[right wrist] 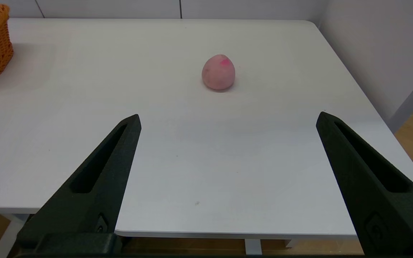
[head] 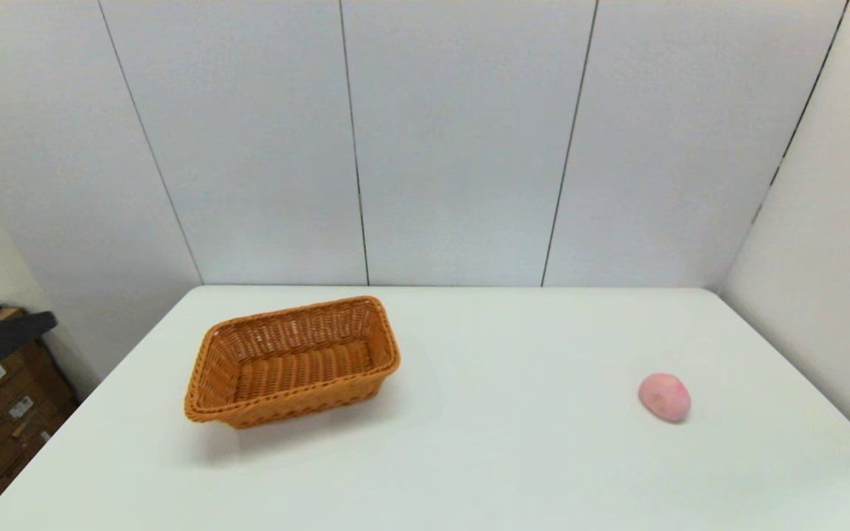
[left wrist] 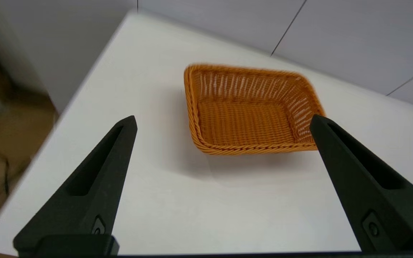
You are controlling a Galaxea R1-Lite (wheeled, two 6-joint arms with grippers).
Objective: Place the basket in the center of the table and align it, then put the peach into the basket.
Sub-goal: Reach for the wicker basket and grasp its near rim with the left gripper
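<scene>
One white table (head: 469, 457), filling the lower half of the head view; one wicker basket (head: 294, 361), left of centre in that frame, skewed, long axis running lower left to upper right rather than square to the table edge; empty inside, not yet centred. One peach (head: 665, 397), at the right of the head frame, well apart from the basket, bare tabletop between them. Only the left arm visible from the head camera; left gripper (left wrist: 222, 122) spread wide, nothing held, short of the basket's near rim, basket (left wrist: 251, 109) lying ahead between the finger lines, so likely the nearer arm for the centring push. Right gripper (right wrist: 228, 120) likewise splayed and empty, near the table's front edge, peach (right wrist: 218, 72) straight ahead, apart from the fingertips.
</scene>
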